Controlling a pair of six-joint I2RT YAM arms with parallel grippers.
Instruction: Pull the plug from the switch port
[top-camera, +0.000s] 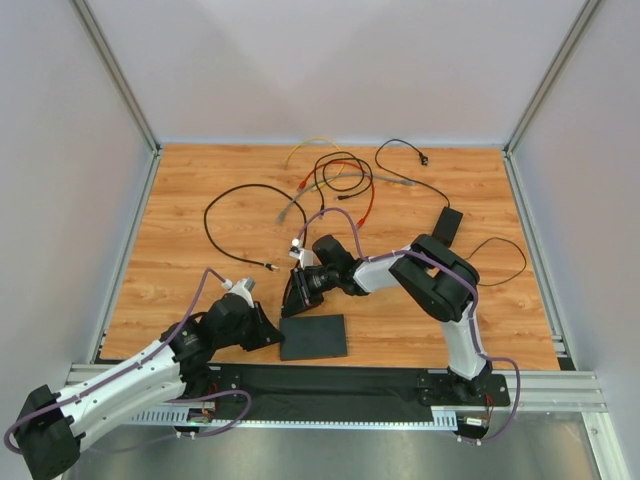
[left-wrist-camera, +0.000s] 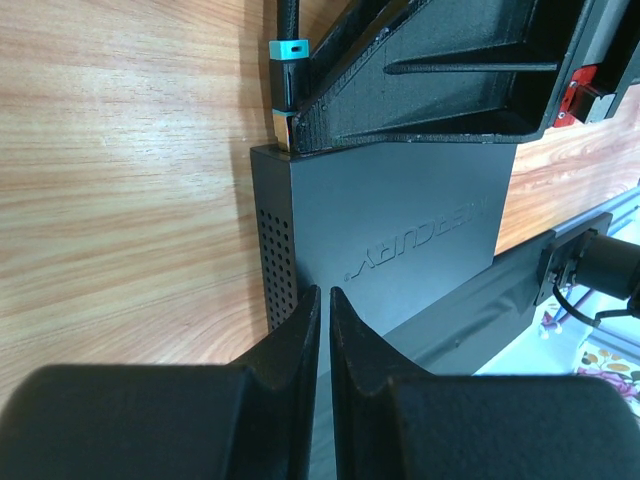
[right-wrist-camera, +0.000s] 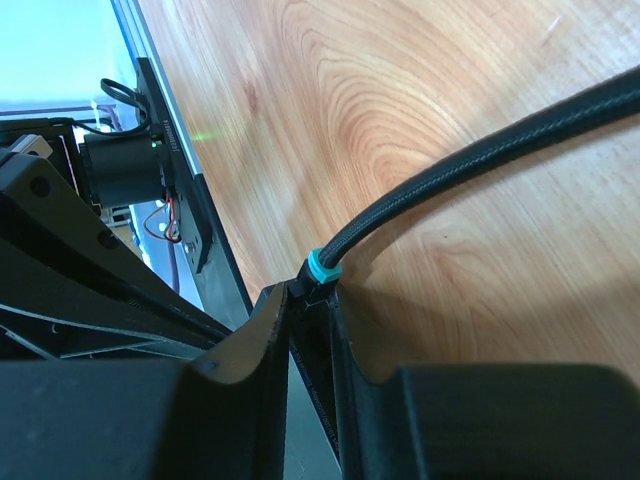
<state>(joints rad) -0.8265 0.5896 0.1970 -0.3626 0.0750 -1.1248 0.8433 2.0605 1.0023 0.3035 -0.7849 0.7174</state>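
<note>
The right gripper (right-wrist-camera: 310, 300) is clamped on a small black plug (right-wrist-camera: 318, 272) with a teal collar, one black finger pressed to each side of it. A black braided cable (right-wrist-camera: 455, 162) rises from the collar and arcs away to the right above the wood-grain tabletop (top-camera: 170, 250). Seen from the left wrist camera, the plug stands at the far left corner of the flat matte-black rectangular switch (left-wrist-camera: 400, 220), its clear tip against the box's far edge. The right gripper's fingers cover the sockets, so whether the tip sits in one cannot be told. The switch lies flat, with dark lettering on its top face and a strip of small vent holes down its left side wall. The left gripper (left-wrist-camera: 322, 310) has its two black fingers drawn almost together, with only a thin slit between them, and its tips are at the switch's near left corner. Whether they press on the box cannot be told. From above, the switch lies at the near edge of the tabletop, just beyond the black rail (top-camera: 340, 382) that carries both arms, and between their bases. Farther back lies a loose tangle of red, yellow and black leads (top-camera: 340, 180). A black power adapter (top-camera: 447, 225) lies to the right, well apart from the switch.
</note>
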